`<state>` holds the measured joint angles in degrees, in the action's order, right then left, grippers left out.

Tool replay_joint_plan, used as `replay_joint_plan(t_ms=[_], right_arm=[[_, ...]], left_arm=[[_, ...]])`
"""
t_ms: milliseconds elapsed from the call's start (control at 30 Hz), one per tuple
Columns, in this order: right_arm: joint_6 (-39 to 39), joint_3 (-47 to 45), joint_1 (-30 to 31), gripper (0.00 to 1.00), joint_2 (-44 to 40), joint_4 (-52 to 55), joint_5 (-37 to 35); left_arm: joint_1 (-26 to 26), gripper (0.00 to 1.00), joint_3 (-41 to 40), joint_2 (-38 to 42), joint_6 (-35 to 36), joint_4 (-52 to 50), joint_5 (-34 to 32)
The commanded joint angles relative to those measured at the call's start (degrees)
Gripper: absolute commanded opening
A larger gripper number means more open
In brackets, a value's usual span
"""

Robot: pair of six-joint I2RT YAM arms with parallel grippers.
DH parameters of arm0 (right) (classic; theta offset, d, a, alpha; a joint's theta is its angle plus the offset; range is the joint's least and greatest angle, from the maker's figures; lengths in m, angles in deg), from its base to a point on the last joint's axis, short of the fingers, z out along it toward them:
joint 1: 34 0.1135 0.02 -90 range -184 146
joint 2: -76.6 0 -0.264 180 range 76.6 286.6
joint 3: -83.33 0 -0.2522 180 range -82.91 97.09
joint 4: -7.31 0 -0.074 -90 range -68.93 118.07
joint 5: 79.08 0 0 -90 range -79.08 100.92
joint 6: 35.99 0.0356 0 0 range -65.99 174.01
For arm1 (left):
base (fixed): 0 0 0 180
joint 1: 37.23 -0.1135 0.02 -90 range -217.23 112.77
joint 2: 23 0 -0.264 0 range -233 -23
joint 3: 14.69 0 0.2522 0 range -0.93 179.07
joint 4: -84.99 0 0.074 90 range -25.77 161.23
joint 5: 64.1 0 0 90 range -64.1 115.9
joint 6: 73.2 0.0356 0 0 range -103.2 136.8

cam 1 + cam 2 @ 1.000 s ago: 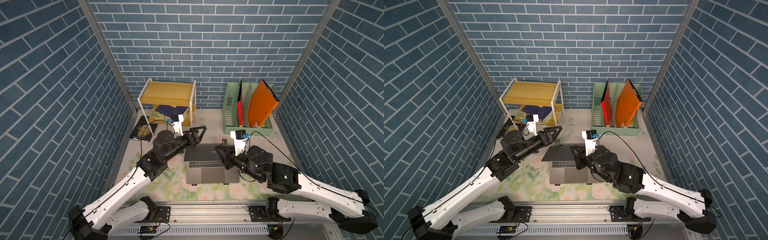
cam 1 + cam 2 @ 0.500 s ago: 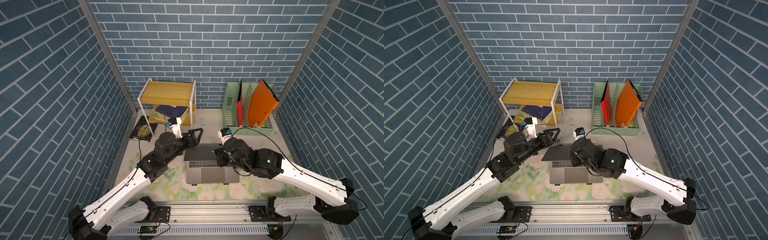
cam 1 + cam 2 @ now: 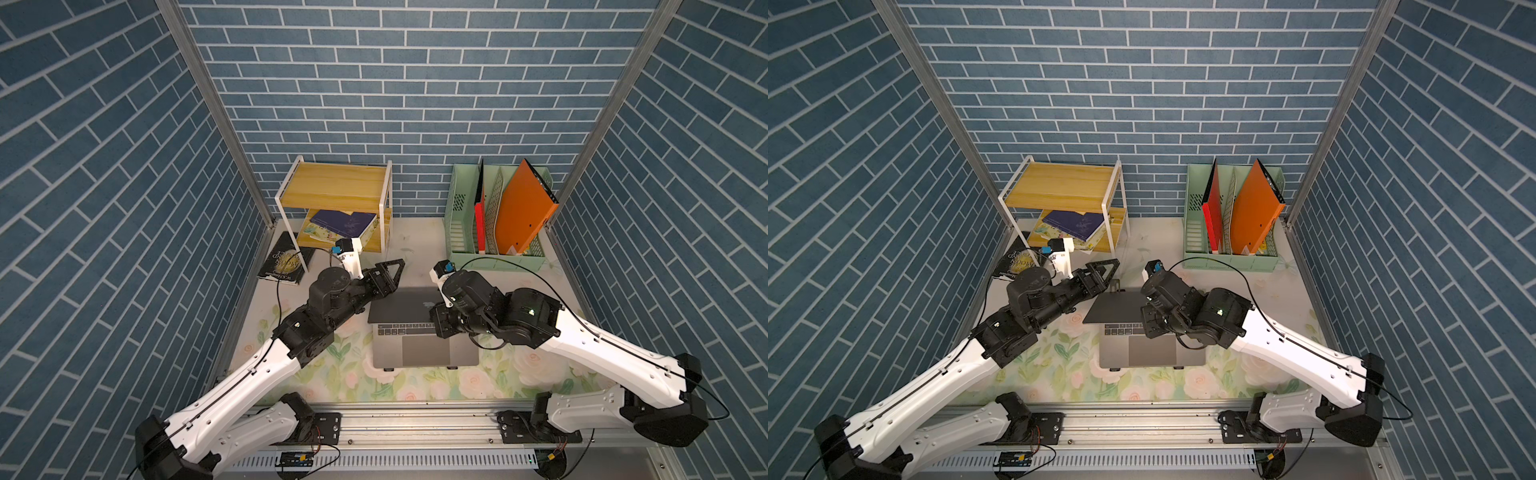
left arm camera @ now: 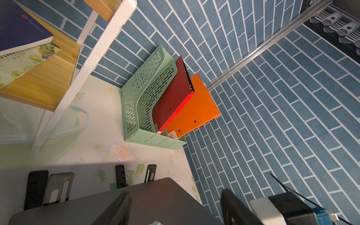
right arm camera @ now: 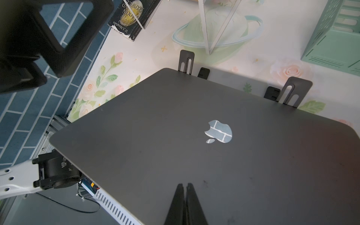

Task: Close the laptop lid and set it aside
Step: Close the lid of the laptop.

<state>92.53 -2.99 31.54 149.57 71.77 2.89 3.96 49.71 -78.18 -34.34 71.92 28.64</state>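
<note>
Two in green rack [image 3: 498, 264]: red folder [image 3: 479, 224], orange folder [image 3: 523, 208].

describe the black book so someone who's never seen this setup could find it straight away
Start at the wooden shelf against the back wall. At the foot of its front left leg, the black book lies flat on the table. Its dark cover with gold lettering sets it apart; the blue book sits inside the shelf.

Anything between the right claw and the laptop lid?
Nothing visible. The right claw, shut, points straight at the grey outside of the laptop lid, near the apple logo; whether its tips touch I cannot tell. The open left claw sits off the lid's far corner, not between.
</note>
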Motion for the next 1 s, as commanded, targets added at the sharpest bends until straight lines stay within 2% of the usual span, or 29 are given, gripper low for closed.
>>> replay_joint_plan(t_ms=[0,233,600,800,967], right_arm=[[-1.49,-2.19,-0.24,0.08,-0.55,0.71,3.95],[1.14,-14.2,-1.54,0.08,-5.45,-7.73,9.28],[4.26,-35.16,-5.42,0.08,-13.06,-23.86,12.1],[4.19,-41.44,-7.34,0.1,-15.49,-31.18,11.93],[5.27,-49.09,-9.98,0.15,-21.12,-43.03,13.92]], left_arm=[[0.38,0.77,-1.21,0.96,0.92,0.43,0.09],[0.42,0.77,-3.25,1.24,0.91,2.52,1.41],[0.65,0.78,-10.37,1.53,1.18,9.43,3.44],[0.63,0.79,-20.54,3.41,0.53,23.8,6.33],[0.57,0.8,-27.89,3.52,-1.81,32.2,8.39]])
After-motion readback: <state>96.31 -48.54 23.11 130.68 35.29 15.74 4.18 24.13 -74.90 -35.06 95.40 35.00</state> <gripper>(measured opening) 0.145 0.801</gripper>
